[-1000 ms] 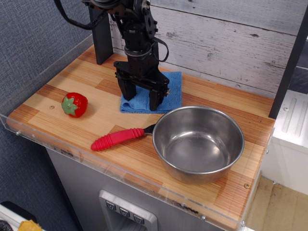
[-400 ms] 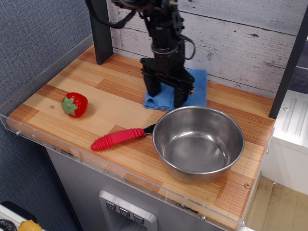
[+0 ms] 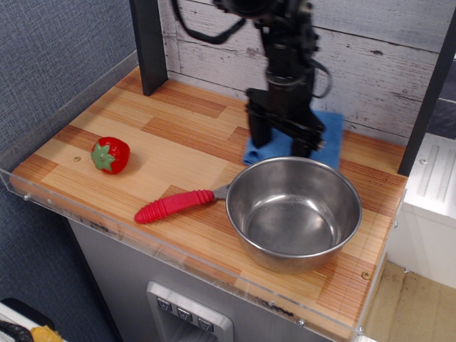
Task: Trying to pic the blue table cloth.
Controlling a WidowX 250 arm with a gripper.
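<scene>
The blue table cloth (image 3: pixel 330 137) lies flat at the back of the wooden counter, against the far rim of the steel pan (image 3: pixel 283 259). My gripper (image 3: pixel 281 147) points straight down onto the cloth. Its two black fingers (image 3: pixel 257 134) stand apart with their tips pressed on the cloth's left and middle parts. The jaws are open, and the cloth between them is flat, not bunched or lifted. My arm hides the middle of the cloth.
A separate utensil's red handle (image 3: pixel 174 205) points left across the counter's front. A red toy strawberry (image 3: pixel 110 154) sits at the left. A black post (image 3: pixel 146 43) stands at the back left. A plank wall lies right behind the cloth, and a clear lip (image 3: pixel 43 198) edges the counter.
My gripper has slid right along the back of the counter, and the cloth has moved right with it, from left of the pan to behind its far rim. The finger spacing looks unchanged.
</scene>
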